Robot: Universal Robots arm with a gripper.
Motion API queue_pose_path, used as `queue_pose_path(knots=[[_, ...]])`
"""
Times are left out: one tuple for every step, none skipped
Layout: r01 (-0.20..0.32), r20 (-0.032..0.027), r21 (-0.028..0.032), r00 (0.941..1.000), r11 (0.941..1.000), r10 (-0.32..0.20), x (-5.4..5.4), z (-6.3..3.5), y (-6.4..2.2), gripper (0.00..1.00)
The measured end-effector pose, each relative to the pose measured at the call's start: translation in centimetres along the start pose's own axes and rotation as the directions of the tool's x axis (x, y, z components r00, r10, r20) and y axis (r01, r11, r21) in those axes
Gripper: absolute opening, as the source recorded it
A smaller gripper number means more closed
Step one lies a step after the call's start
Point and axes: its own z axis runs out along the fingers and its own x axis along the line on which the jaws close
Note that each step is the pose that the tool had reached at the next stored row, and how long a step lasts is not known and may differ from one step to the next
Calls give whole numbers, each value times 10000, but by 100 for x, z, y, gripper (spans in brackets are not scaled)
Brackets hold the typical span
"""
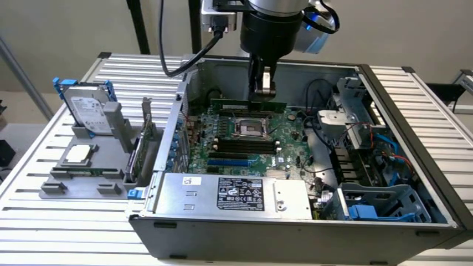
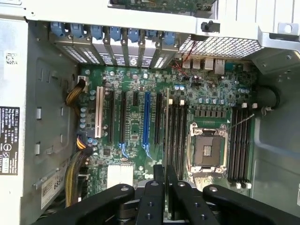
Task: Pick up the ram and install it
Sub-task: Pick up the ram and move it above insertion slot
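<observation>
Well off to the exterior view's left of my end effector [image 1: 261, 94], a hard drive [image 1: 87, 111] and a silver processor chip [image 1: 80, 154] sit in a gray holder [image 1: 83, 185] on the desk [image 1: 22, 194]. My end effector hangs inside the open computer case [image 1: 244, 233], fingers clamped on the ram [image 1: 232, 103]. The ram hangs on edge directly beneath them, in the air above the black memory slots [image 2: 178, 136] beside the processor socket [image 1: 249, 128]. It is not seated.
</observation>
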Motion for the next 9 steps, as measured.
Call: queue_pose_path(knots=[[-15, 0, 1, 10000, 10000, 15, -13, 1, 0, 13], [-20, -1, 0, 10000, 10000, 20, -18, 1, 0, 13], [-20, 1, 2, 10000, 10000, 20, -18, 2, 0, 13], [-20, 1, 1, 10000, 10000, 20, -18, 2, 0, 13], [-20, 1, 1, 10000, 10000, 20, -18, 2, 0, 13], [-20, 1, 2, 10000, 10000, 20, -18, 2, 0, 13], [-20, 1, 2, 10000, 10000, 20, -18, 2, 0, 13], [-20, 1, 1, 10000, 10000, 20, -18, 2, 0, 13], [-20, 0, 2, 10000, 10000, 20, -18, 2, 0, 13]])
